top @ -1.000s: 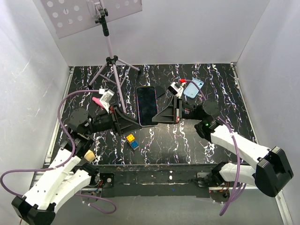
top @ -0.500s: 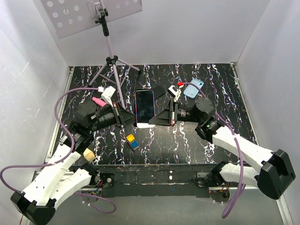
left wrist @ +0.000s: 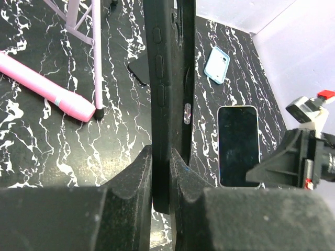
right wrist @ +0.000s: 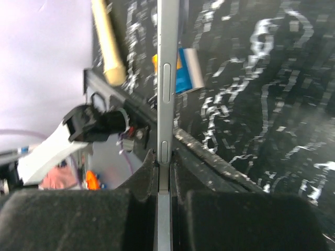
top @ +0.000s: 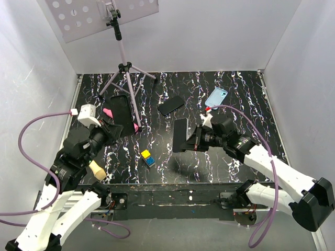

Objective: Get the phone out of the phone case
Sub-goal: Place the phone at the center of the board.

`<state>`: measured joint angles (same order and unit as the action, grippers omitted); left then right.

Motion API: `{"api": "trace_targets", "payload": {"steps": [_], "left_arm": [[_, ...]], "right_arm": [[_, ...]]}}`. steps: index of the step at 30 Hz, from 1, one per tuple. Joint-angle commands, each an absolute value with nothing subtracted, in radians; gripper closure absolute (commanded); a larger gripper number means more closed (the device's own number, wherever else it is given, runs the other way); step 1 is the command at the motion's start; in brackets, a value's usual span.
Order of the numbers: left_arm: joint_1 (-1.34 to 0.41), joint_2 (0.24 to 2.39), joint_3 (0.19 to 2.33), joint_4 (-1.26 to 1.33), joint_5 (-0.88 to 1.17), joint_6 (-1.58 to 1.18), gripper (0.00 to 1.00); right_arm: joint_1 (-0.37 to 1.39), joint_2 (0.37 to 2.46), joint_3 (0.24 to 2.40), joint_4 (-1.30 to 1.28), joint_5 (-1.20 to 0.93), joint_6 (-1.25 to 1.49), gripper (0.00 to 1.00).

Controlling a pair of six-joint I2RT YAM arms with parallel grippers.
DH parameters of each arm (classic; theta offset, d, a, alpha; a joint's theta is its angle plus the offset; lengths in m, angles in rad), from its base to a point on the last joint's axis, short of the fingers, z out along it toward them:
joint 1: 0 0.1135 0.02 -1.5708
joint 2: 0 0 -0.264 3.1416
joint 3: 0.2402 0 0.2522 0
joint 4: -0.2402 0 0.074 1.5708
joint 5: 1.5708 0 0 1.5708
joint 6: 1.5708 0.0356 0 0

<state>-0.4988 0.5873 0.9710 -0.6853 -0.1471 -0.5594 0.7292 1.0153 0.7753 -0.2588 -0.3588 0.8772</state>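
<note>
The right gripper is clamped on the phone above the middle of the tabletop, and the left gripper is clamped on the black case, well apart to its left.

We find the phone in the right gripper, right of the counter's middle. It is well apart from the phone case, which sits in the left gripper at the left, beside a tripod leg. A thick pink tube lies by that leg. Between the grippers, nearer the front, lie two blocks. At the back right lies a spare case, with a flat slab to its left.
</note>
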Motion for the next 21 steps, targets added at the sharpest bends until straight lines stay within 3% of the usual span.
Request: {"api": "trace_targets", "payload": {"steps": [1,7,16,21], "left_arm": [[-0.499,0.526,0.924,-0.657,-0.141,-0.468,1.00],[-0.499,0.480,0.890,-0.649,-0.104,-0.439,1.00],[-0.499,0.347,0.845,-0.678,-0.035,-0.431,1.00],[-0.499,0.270,0.838,-0.701,-0.052,-0.370,1.00]], "right_arm": [[0.646,1.014,0.703,-0.228,-0.206,0.962,0.99],[0.569,1.116,0.593,0.069,0.058,1.084,0.99],[0.569,1.515,0.718,0.332,0.074,1.304,0.99],[0.578,1.663,0.820,0.356,0.075,1.362,0.99]]}}
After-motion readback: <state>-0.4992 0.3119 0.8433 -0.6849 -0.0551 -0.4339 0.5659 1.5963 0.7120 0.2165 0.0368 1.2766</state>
